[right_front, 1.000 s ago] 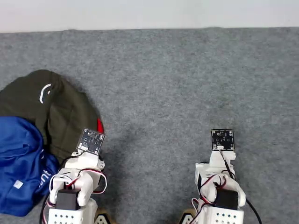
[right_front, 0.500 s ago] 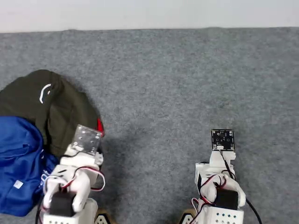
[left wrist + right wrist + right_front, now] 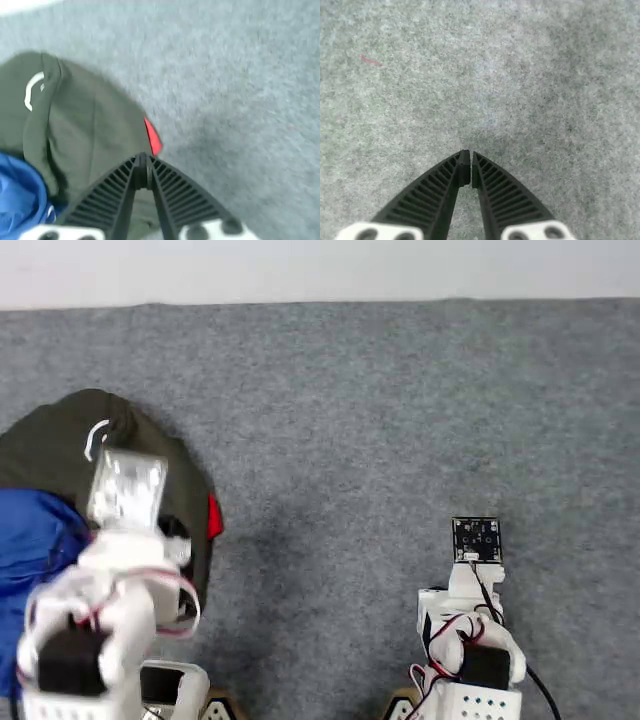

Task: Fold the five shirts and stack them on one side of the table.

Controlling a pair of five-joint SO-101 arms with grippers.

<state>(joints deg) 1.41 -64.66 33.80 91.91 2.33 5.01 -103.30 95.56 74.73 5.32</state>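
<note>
1. Task items: the shirts lie in an unfolded heap at the left edge of the high view.
   - The dark green shirt [image 3: 60, 440] lies on top.
   - The blue shirt [image 3: 30, 530] sits bunched at its lower left.
   - A sliver of red fabric [image 3: 213, 517] shows at the heap's right edge.
   - Three colours can be told apart. Whether more shirts lie underneath cannot be determined.
2. Left end effector [image 3: 143, 159]: fingers together, holding nothing. It is positioned above the right-hand part of the dark green shirt, near the red fabric. The left arm [image 3: 110, 580] extends over the heap from the lower left of the high view.
3. Right end effector [image 3: 470, 155]: fingers together, holding nothing, above bare table [image 3: 380, 410]. The right arm [image 3: 470, 640] stands at the lower right, well apart from the heap.
4. Step in hand (judgement): the opening step, approach to the first shirt. No shirt is spread, folded or stacked yet.
5. Next move (judgement):
   - Part the left fingers.
   - Descend onto an edge of the dark green shirt and clamp a single layer.
   - Draw the shirt onto the bare centre of the table for spreading.
   - Use the right arm to take the opposite edge.
6. Markings: a white curved mark [image 3: 97, 438] shows on the dark green shirt. No readable writing is discernible.
</note>
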